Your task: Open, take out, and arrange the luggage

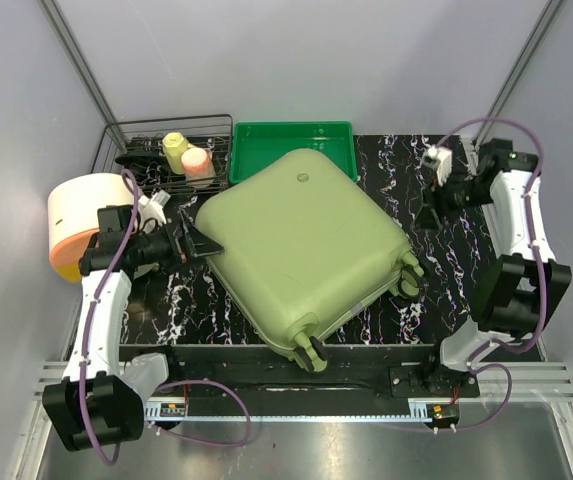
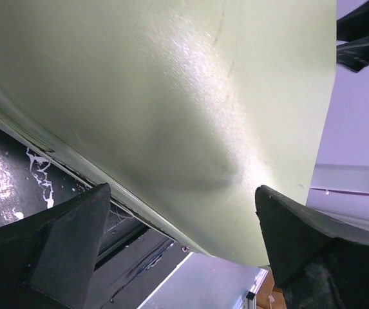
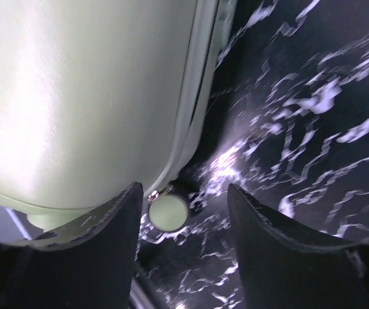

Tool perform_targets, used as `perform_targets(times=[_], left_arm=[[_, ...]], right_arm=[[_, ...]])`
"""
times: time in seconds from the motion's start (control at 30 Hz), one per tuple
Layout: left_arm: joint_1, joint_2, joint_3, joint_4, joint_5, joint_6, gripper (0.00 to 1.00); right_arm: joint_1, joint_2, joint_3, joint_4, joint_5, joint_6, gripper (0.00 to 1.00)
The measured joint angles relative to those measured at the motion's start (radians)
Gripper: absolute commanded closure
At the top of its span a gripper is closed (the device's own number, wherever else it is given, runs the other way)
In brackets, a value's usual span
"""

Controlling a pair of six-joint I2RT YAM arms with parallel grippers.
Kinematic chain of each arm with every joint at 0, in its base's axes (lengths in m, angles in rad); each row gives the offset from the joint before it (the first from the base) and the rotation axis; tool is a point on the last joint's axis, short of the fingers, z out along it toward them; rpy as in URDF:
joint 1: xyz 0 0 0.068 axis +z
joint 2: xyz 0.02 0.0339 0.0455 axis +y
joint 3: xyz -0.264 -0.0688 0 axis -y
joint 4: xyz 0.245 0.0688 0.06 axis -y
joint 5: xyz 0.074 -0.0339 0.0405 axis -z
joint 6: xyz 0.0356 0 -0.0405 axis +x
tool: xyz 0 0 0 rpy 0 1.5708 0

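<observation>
The luggage (image 1: 306, 250), a large pale olive-green hard-shell suitcase, lies shut and flat on the black marbled table (image 1: 466, 250), turned diagonally with its wheels (image 1: 409, 277) toward the near right. My left gripper (image 1: 204, 243) is open at the case's left corner. In the left wrist view the shell (image 2: 171, 109) fills the picture, and its rounded edge sits between the wide-apart fingers (image 2: 62, 251). My right gripper (image 1: 428, 215) hangs just off the case's right side, open and empty. Through the right wrist camera, one small wheel (image 3: 169, 211) shows between the fingers (image 3: 287, 257), beside the zip rim (image 3: 197, 109).
A bright green shallow tray (image 1: 296, 145) stands behind the luggage. To its left, a black wire basket (image 1: 136, 140) holds a yellow and a pink item. A big white-and-orange roll (image 1: 81, 222) sits at the left table edge beside my left arm.
</observation>
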Motion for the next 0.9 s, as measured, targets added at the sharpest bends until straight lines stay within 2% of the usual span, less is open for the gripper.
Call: perform_targets(times=[0.1,0.23,0.4,0.47,0.6,0.73,0.9], left_arm=[[-0.003,-0.006,-0.003,-0.005,0.019,0.003,0.02],[-0.006,0.093,0.027,-0.004,0.039,0.012,0.03],[-0.003,0.221,0.114,-0.045,0.048,0.029,0.03],[-0.002,0.245,0.143,-0.040,0.034,0.046,0.03],[0.001,0.272,0.174,-0.029,0.024,0.079,0.03],[0.000,0.297,0.198,-0.031,0.026,0.106,0.03],[-0.001,0.317,0.218,-0.056,0.030,0.124,0.03]], right_arm=[[0.002,0.000,-0.140,-0.011,0.026,-0.072,0.39],[0.018,-0.031,-0.277,-0.013,0.031,-0.216,0.38],[0.071,-0.126,-0.352,0.009,0.043,-0.372,0.31],[0.089,-0.182,-0.372,0.018,0.033,-0.418,0.23],[0.100,-0.315,-0.439,0.027,-0.007,-0.492,0.20],[0.074,-0.413,-0.547,0.013,-0.053,-0.523,0.24],[-0.050,-0.428,-0.666,-0.007,-0.101,-0.610,0.22]])
